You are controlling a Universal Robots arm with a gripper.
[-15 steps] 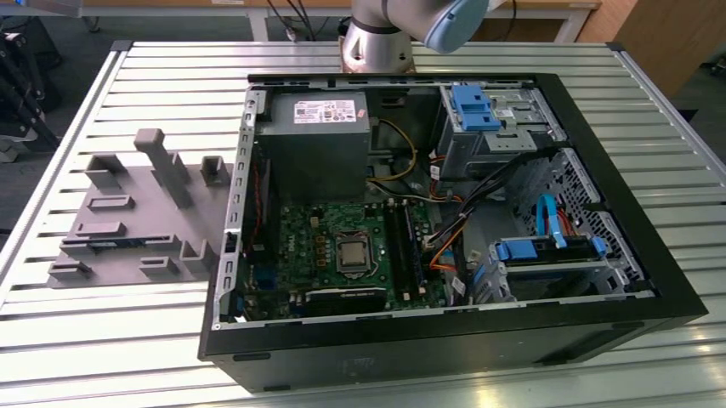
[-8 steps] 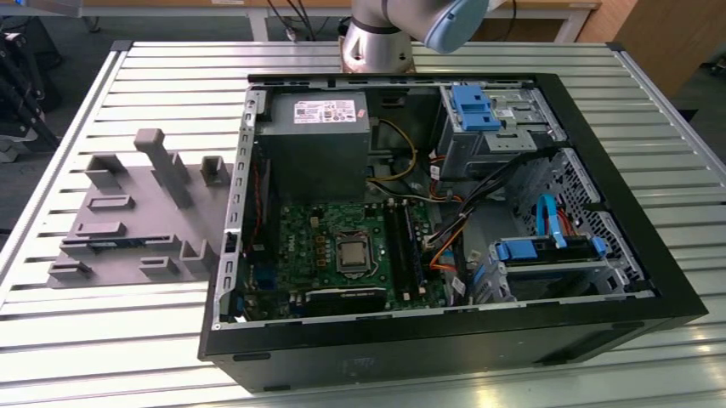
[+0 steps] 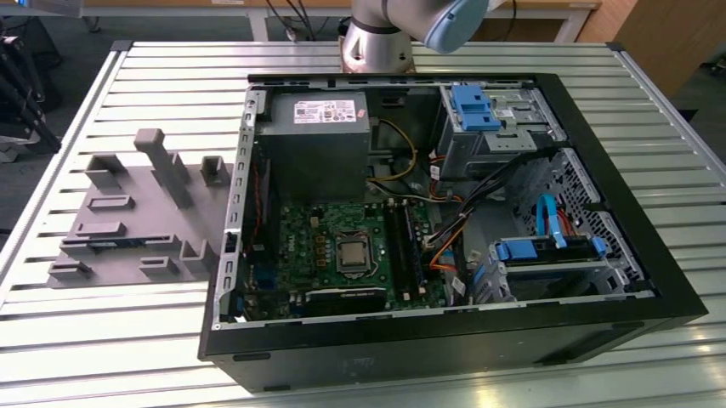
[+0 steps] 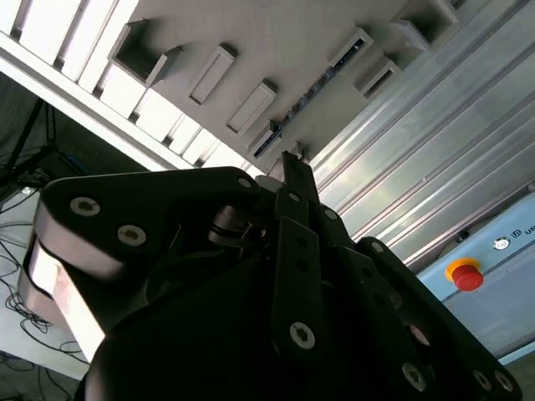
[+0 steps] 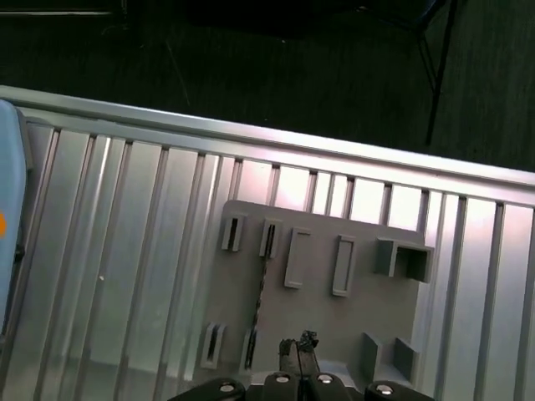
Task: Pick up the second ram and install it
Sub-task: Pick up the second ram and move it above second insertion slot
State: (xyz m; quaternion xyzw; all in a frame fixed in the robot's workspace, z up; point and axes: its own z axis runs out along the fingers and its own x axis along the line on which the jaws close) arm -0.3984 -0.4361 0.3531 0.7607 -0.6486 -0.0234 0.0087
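exterior view: arm (image 3: pixel 397 30) is cut off by the top edge, and the case (image 3: pixel 454 361) is wholly inside the frame. The slots (image 3: pixel 403 246) are too small to tell what's seated. First wrist view: the ram (image 5: pixel 259 292) stands edge-on in the fixture (image 5: pixel 318 309), just a thin dark line, chips and sticker unreadable. The gripper (image 5: pixel 299 351) body is cut by the picture's edge and covers part of the fixture.

A robotics lab, with slatted aluminium bench (image 3: pixel 114 340) and opened computer case (image 3: pixel 431 347).
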